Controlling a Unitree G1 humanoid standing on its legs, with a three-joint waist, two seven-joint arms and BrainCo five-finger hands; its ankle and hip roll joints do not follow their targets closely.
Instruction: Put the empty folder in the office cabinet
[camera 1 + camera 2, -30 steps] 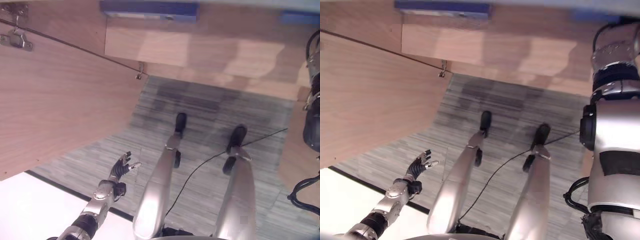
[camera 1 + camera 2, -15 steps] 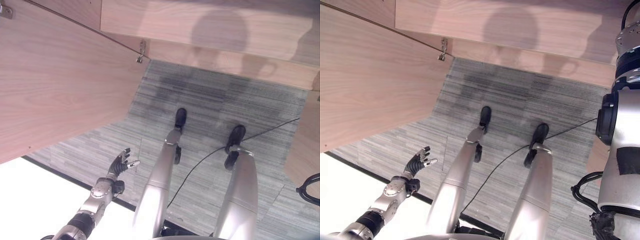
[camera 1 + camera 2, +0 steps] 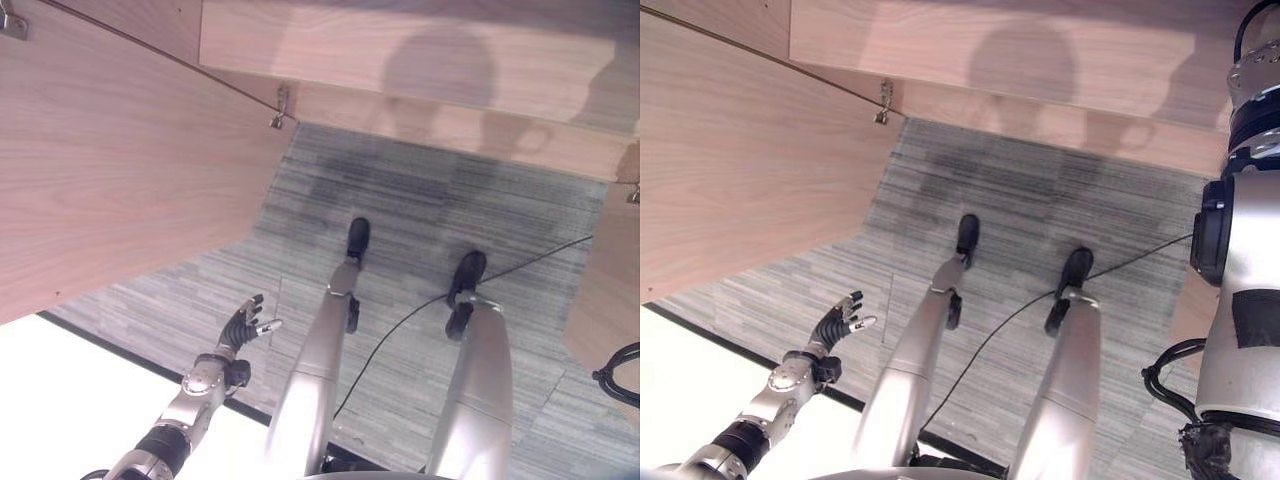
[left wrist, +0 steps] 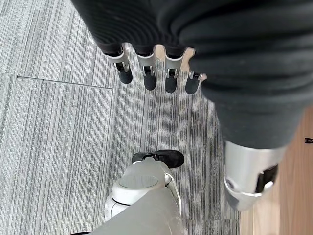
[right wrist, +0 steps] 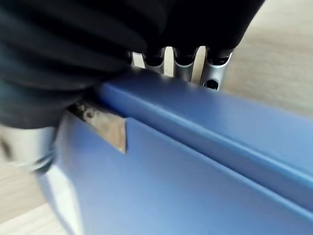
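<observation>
Floor: grey striped carpet [image 3: 420, 200], seen from above, white strip along the near left edge.
Cabinet: pale wood office cabinet [image 3: 400, 60] ahead; open door [image 3: 120, 170] swung out on the left side, small metal hinge [image 3: 278, 120] at the junction.
Folder: blue folder [image 5: 195, 166], seen close in the right wrist view, pale wood behind it, so judged at or inside the cabinet.
Right hand: right hand [image 5: 176, 63] against the folder's top edge, fingers behind that edge, thumb side on a small grey tab [image 5: 105, 125]; opening to let go of the folder.
Left hand: left hand [image 3: 240, 325] low on the left side over the carpet, fingers spread and relaxed, holding nothing.
Step in hand: judged as seating the folder on the shelf; best kept upright, pushed fully in, fingers freed only once it rests.
Obstacles: open door near the left arm; exact shelf position of the folder not discernible.
</observation>
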